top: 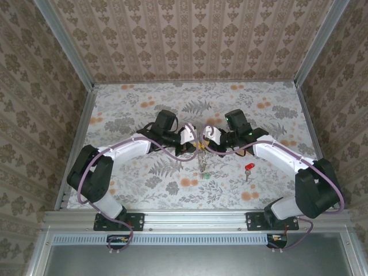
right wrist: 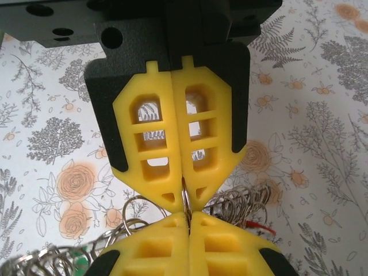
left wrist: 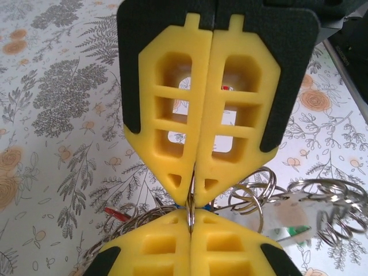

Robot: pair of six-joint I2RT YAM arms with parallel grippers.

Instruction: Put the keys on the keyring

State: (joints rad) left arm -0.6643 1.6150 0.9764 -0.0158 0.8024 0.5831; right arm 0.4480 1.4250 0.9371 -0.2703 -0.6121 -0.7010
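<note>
the left gripper (left wrist: 192, 198) was pinched shut on a loop of the keyring (left wrist: 248, 194), tip to tip with the right gripper (right wrist: 185, 201), likewise clamped on it. the ring hung between them over the table (top: 138, 106). probably mid-threading. the red key (top: 248, 168), on the table farther right, would need one gripper freed.

No writing, label, brand mark, number or sign can be read in any of the views.
</note>
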